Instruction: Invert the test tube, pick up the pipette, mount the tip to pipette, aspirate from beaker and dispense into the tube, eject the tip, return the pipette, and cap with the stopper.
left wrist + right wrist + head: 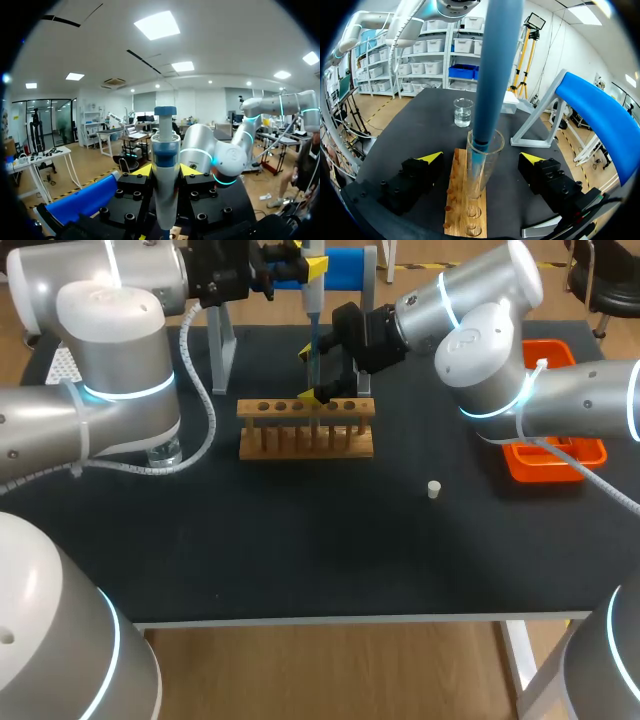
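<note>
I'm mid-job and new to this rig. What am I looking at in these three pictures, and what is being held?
A two-armed robot works at a black table. One picture looks down from above; the other two come from cameras on each wrist. The left pincer is shut on the pipette, whose blue end reaches into the test tube standing in the wooden rack. The right pincer is open around that tube. A beaker, white stopper and orange tray lie on the table.
</note>
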`<control>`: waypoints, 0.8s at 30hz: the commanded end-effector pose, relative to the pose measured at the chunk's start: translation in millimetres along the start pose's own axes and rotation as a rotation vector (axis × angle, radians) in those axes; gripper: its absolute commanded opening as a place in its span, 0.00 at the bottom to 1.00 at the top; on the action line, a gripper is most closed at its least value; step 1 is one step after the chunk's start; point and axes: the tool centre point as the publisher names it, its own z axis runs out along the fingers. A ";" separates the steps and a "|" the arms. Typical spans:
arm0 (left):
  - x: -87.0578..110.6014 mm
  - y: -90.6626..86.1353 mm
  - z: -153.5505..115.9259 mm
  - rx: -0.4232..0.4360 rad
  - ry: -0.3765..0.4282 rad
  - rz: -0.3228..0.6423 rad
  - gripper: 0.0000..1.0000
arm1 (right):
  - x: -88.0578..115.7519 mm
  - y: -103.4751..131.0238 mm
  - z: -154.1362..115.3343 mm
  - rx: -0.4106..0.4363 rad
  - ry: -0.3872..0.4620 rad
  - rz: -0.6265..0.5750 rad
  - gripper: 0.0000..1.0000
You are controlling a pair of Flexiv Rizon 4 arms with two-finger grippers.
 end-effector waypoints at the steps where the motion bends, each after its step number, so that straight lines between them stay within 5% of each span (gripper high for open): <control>1: -0.2 0.6 0.9 0.003 -0.001 0.001 0.00 | -0.4 0.2 -0.8 0.002 0.002 0.000 1.00; 16: -0.2 0.6 0.9 0.003 -0.001 0.001 0.00 | -0.4 0.2 -0.8 0.002 0.002 0.000 1.00; 24: -0.2 0.6 0.9 0.003 -0.001 0.001 0.00 | 8.2 -4.1 -23.5 -0.025 -0.024 0.020 1.00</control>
